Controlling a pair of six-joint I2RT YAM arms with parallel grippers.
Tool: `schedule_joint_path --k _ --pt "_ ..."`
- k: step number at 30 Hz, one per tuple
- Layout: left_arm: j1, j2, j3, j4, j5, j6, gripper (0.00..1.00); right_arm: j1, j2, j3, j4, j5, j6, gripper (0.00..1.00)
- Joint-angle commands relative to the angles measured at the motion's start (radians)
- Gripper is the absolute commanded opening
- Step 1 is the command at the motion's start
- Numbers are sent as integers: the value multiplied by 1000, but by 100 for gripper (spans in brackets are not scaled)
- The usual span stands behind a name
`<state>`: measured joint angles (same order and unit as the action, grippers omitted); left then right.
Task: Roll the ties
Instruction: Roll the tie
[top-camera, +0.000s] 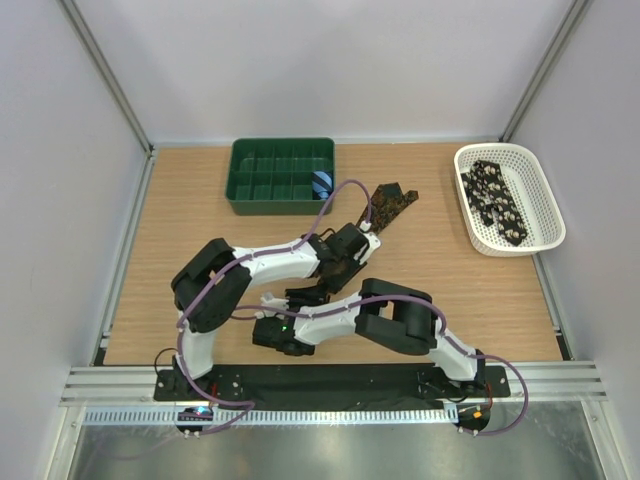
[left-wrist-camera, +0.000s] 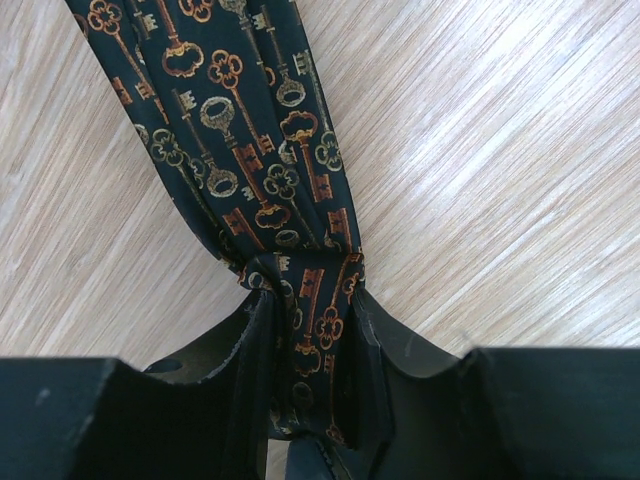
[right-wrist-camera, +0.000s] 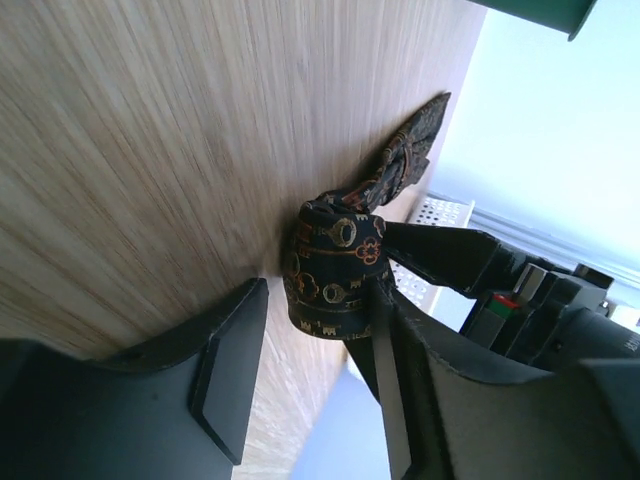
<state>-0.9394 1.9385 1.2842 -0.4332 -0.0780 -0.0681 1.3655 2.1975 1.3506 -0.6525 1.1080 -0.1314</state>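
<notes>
Closest to the left wrist lens, we see the left gripper (left-wrist-camera: 308, 305) pinched nearly shut on the tie (left-wrist-camera: 230, 120). The dark fabric, patterned with gold and orange keys, is bunched into a narrow waist between its two fingers.

The right gripper (right-wrist-camera: 315, 310) stands well open. We find the rolled end of the tie at its fingertips, against one finger (right-wrist-camera: 385, 380) and with a clear gap to the other, so it does not clamp that end. Part of the left gripper shows just behind it.

From above, we read the tie's long axis as a diagonal on the table (top-camera: 200, 220). It runs from the two grippers toward the far right, its broad end flat on the wood and pointing toward the white basket (top-camera: 540, 185). That basket, well apart at the far right, holds a second tie (top-camera: 495, 200), black with pale spots.

The green tray (top-camera: 236, 180) sits at the far edge, just left of the broad end, with a small blue striped roll (top-camera: 321, 183) in its near right compartment. Both forearms cross the near half of the table and hide the rolled end from above.
</notes>
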Motion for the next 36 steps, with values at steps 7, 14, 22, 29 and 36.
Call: schedule_joint_path --k 7,14,22,29,36 --pt "4 56 -6 -223 72 -53 14 -17 41 1 2 -19 58 62" --pt "2 59 15 -257 139 -73 15 -39 39 1 27 -37 30 54" --pt "2 76 52 -322 179 -91 16 -49 64 7 30 -33 29 58" --pt "1 79 63 -345 184 -94 17 -54 67 7 5 -31 64 24" --pt "-1 74 67 -329 167 -90 30 -54 51 1 10 -30 78 13"
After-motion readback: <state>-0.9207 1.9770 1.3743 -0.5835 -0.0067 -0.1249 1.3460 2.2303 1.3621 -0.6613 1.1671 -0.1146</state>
